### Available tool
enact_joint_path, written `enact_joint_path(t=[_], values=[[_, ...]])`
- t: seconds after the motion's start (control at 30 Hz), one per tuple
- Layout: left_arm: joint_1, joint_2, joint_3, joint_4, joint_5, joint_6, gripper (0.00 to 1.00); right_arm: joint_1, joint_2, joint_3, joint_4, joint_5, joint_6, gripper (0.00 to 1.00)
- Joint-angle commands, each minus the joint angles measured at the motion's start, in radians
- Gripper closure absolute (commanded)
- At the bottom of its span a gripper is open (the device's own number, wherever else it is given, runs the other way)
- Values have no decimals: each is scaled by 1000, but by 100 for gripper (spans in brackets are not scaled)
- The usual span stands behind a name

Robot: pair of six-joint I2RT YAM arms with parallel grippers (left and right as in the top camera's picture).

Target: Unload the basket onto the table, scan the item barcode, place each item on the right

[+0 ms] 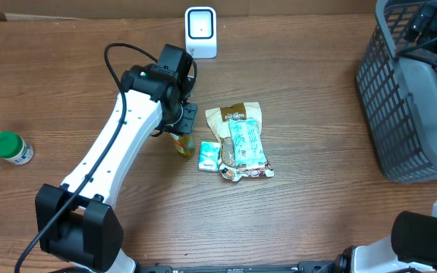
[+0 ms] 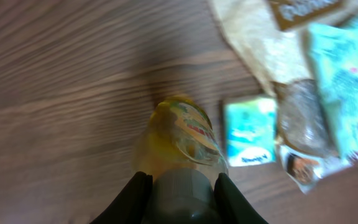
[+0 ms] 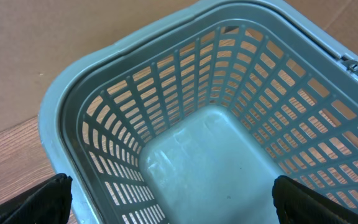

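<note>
The item is a small bottle (image 2: 179,134) of yellow liquid with a grey cap (image 2: 180,202), held upright just left of a pile of packets. My left gripper (image 2: 180,183) is shut on the cap, one black finger on each side. From overhead the bottle (image 1: 182,143) shows just below the left gripper (image 1: 180,125). A white scanner (image 1: 201,32) stands at the back of the table. My right gripper (image 3: 179,205) hangs open over the grey basket (image 3: 185,68), nothing between its fingers.
Right of the bottle lie a small teal box (image 1: 209,155), a brown bag (image 1: 234,116), a teal packet (image 1: 247,144) and a round snack pack (image 1: 237,173). A green-capped jar (image 1: 11,148) sits far left. The basket (image 1: 400,98) stands at the right edge.
</note>
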State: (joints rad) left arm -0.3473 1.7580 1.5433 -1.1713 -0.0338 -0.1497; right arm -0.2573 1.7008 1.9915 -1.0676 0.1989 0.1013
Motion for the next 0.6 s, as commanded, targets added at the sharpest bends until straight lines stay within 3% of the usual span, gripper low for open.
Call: enact_joint_path(t=[0.0,0.17,0.33,0.57], values=[[-2,-43,-7,-11,-165,-161,85,0,-10,18,3,10,4,0],[-2,-71,-7,-38,-288,-387,88,0,-10,18,3,10,4,0],[-2,-70,-7,-32,-290,-552,91,0,-10,18,3,10,4,0],[-2,-70,-10,16,-290,-702,90,0,-10,18,3,10,4,0]])
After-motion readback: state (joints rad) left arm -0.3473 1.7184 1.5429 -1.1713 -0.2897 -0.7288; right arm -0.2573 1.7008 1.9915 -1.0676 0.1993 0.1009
